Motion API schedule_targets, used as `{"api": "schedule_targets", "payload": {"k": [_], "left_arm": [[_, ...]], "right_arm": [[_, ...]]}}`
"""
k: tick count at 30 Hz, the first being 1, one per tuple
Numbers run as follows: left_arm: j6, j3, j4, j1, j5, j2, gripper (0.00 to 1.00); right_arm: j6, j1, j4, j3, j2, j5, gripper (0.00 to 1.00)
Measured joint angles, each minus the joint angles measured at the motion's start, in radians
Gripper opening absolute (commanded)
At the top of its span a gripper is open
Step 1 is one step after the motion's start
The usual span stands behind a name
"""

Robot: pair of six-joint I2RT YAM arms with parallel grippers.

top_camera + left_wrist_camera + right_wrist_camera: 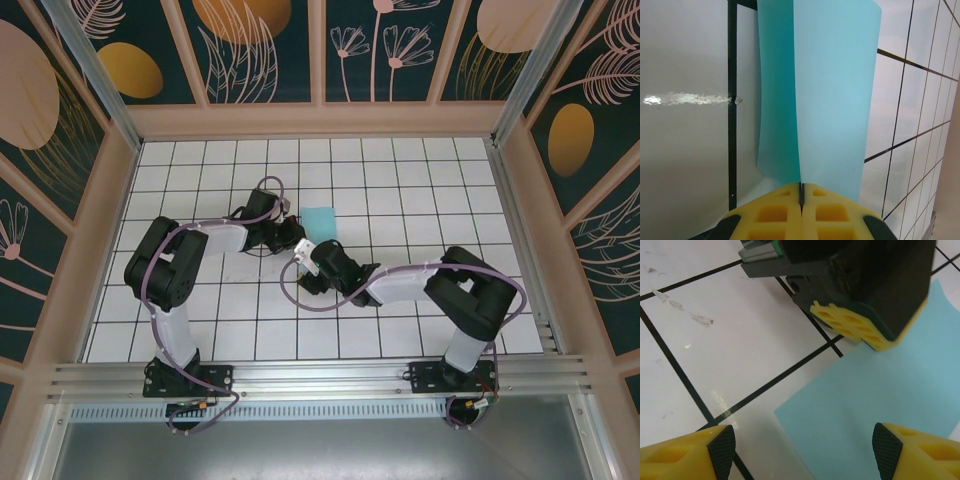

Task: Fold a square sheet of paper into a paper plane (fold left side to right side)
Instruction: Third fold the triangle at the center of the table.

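On the grid table point(400, 180): the square sheet of paper point(322, 220) is found near the middle, just beyond both wrists, well apart from the walls.
Left gripper point(801, 192): pressed together, with the near edge of the sheet pinched between the yellow pads.
Right gripper point(802, 445): spread wide, nothing held; bare tile and a corner of the sheet are seen between its two fingers.
Sheet as seen from the left wrist: two turquoise surfaces rise away from the pinch, a darker one on the left and a lighter one on the right, so the paper is judged to be partly lifted and doubled over, not lying flat.
Direction from the claws: the sheet runs straight ahead of the left gripper, away from its fingertips; from the right gripper it lies ahead and to the right, close but not touched.
Axis: the long sides of the doubled-over sheet run front to back; the line that matters is the bend running away from the left pinch.
Nearer arm: the left is already on the paper; the right is just beside it.
Coming move, as judged: the free claw has to close, and the left one to let go of the pinched edge.
Count: one sheet, two grippers, two arms; no paper plane is formed yet.
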Motion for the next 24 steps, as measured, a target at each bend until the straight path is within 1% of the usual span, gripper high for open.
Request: {"api": "schedule_targets", "payload": {"k": [4,8,10,12,14,18,21,24], "left_arm": [[0.0,0.0,0.0,0.0,0.004,0.0,0.0],[0.0,0.0,-0.001,-0.001,0.004,0.0,0.0],[0.0,0.0,-0.001,-0.001,0.004,0.0,0.0],[0.0,0.0,-0.001,-0.001,0.004,0.0,0.0],[0.0,0.0,-0.001,-0.001,0.004,0.0,0.0],[0.001,0.0,-0.001,-0.001,0.004,0.0,0.0],[0.001,0.0,-0.001,-0.001,0.004,0.0,0.01],[0.006,0.0,-0.007,-0.001,0.004,0.0,0.06]], "right_arm": [[-0.029,0.001,0.011,0.031,0.051,0.022,0.71],[-0.039,0.0,0.018,0.051,0.079,0.05,0.63],[-0.04,0.0,0.026,0.053,0.083,0.062,0.54],[-0.043,0.0,0.031,0.053,0.083,0.071,0.43],[-0.042,-0.003,0.034,0.053,0.083,0.077,0.35],[-0.05,-0.004,0.032,0.053,0.083,0.075,0.13],[-0.055,-0.004,0.025,0.053,0.082,0.069,0.01],[-0.055,-0.005,0.016,0.053,0.074,0.064,0.0]]}}
